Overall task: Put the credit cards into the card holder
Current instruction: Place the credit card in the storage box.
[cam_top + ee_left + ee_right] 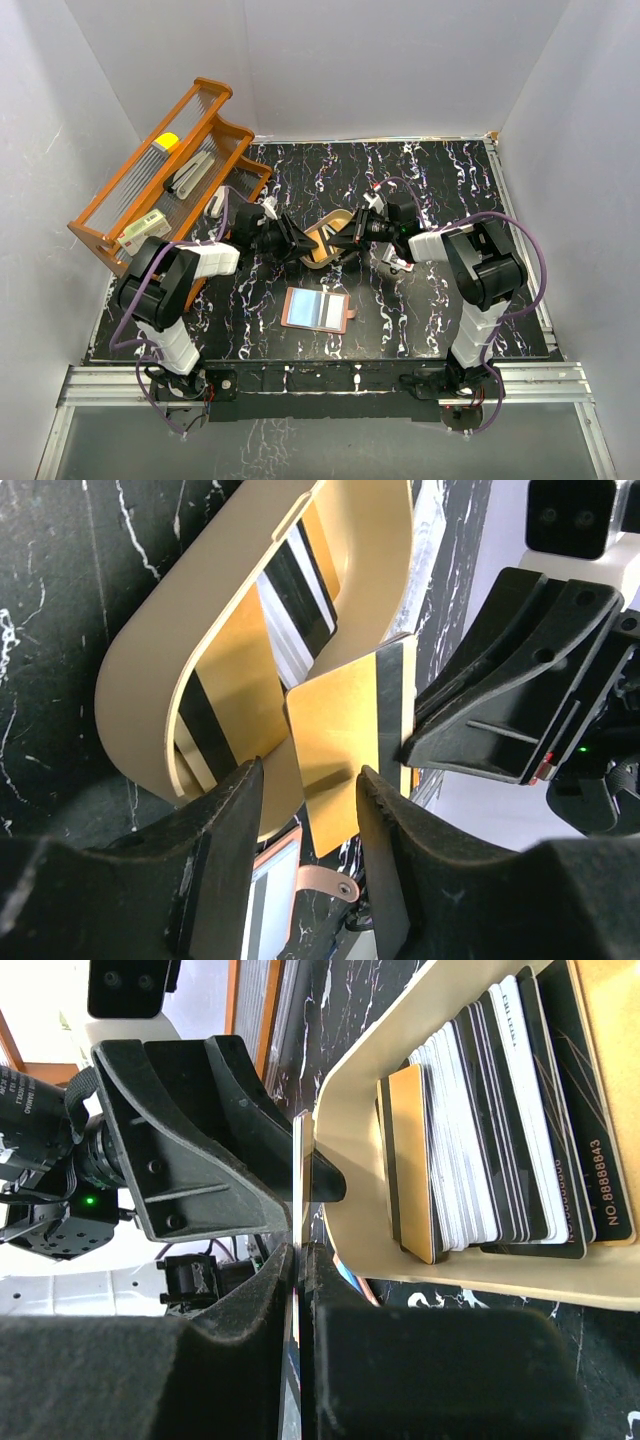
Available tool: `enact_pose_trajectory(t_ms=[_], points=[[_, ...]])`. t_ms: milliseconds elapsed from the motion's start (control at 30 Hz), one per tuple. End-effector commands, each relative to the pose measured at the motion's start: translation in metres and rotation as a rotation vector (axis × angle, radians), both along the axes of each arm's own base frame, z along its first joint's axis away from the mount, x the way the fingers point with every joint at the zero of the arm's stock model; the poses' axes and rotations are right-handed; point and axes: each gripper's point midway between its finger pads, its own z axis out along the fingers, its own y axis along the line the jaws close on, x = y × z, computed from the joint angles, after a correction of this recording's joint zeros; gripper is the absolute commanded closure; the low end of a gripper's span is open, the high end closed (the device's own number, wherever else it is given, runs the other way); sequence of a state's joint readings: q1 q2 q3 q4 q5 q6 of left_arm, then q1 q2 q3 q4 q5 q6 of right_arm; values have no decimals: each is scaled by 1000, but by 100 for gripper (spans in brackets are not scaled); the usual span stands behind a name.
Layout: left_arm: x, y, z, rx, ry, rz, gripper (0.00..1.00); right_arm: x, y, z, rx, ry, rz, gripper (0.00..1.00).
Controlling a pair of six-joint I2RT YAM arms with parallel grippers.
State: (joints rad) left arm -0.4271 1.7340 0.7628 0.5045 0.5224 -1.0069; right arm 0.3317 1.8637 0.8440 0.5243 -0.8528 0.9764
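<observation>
The reddish-brown card holder point(318, 308) lies open on the black marbled table, pale pockets up; its edge and strap tab point(325, 883) show in the left wrist view. My right gripper point(302, 1260) is shut on a gold credit card point(340, 750), seen edge-on point(299, 1150) in the right wrist view, above the tray. My left gripper point(308, 780) is open, one finger on each side of that card. The two grippers meet nose to nose in the top view, left point(300, 240) and right point(345, 236).
A tan oval tray point(322, 258) sits just behind the card holder and holds a stack of several cards point(480, 1150), also seen in the left wrist view point(290, 600). A large orange wire rack point(150, 190) stands at the far left. White walls enclose the table.
</observation>
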Motion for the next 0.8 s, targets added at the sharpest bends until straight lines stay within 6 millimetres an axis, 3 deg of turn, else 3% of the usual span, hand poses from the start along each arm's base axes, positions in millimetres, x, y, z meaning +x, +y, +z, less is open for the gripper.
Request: enact_pose_trajectory(t_ms=[0, 200, 367, 467, 767], points=[[12, -7, 23, -55, -68, -23, 59, 12, 4, 17, 20, -87, 16, 100], [14, -12, 30, -101, -76, -30, 57, 7, 6, 20, 42, -78, 30, 100], [14, -14, 36, -136, -79, -25, 82, 4, 6, 25, 63, -80, 40, 100], [15, -13, 37, -141, -80, -20, 99, 2, 4, 26, 64, -80, 49, 94], [12, -8, 25, -129, -65, -22, 100, -1, -15, 29, 77, -84, 31, 88]])
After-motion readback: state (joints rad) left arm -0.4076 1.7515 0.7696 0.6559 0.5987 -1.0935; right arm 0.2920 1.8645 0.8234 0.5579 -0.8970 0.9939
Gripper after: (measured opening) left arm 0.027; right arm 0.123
